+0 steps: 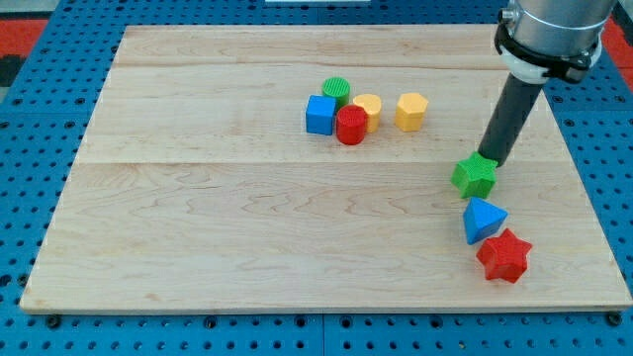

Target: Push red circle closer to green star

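- Nearest the camera runs the front edge of the pale wooden bench [247,277], a planked board resting on a blue perforated base [30,148]; it is also the largest thing in view.
- Next in size is my arm's dark straight rod, coming down from the view's top right; my tip [492,158] sits right at the upper edge of the green plastic star block [475,176], apparently touching it.
- No jaws exist on this rig, only the rod, so nothing can spread or pinch.
- Below the star lie a blue plastic triangle block [483,219] and a red plastic star block [504,256].
- Well apart, toward the view's upper middle, is a cluster: blue plastic cube block [319,114], green plastic round block [336,91], yellow plastic heart block [369,105], and a yellow plastic hexagon block [411,111] just beside.
- Within it, touching the blue cube, stands the red plastic circle block [351,126].
- Judging by looks, it is light, rigid and slides easily; a round wall may roll off a glancing contact, so I should push squarely on its left face, centred, toward the green star.
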